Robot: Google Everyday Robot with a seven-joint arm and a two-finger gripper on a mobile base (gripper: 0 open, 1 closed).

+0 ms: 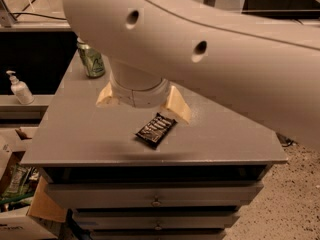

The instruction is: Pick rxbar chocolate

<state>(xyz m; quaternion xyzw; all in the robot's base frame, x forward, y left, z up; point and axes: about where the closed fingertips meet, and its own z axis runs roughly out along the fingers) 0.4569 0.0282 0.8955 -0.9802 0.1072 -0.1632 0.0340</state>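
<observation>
The rxbar chocolate (156, 129), a flat bar in a glossy black wrapper with white text, lies slanted near the front middle of the grey table (75, 134). My gripper (142, 108) hangs just behind and above it, open, with its two tan fingers (177, 104) spread wide to either side. The right finger looks close to the bar's far end; I cannot tell whether it touches. The big white arm fills the upper right of the view.
A green can (91, 60) stands at the back left of the table. A white pump bottle (20, 88) sits on a shelf to the left. Drawers (155, 194) are under the tabletop. Cardboard boxes (20, 219) lie at the lower left. The arm hides the back right.
</observation>
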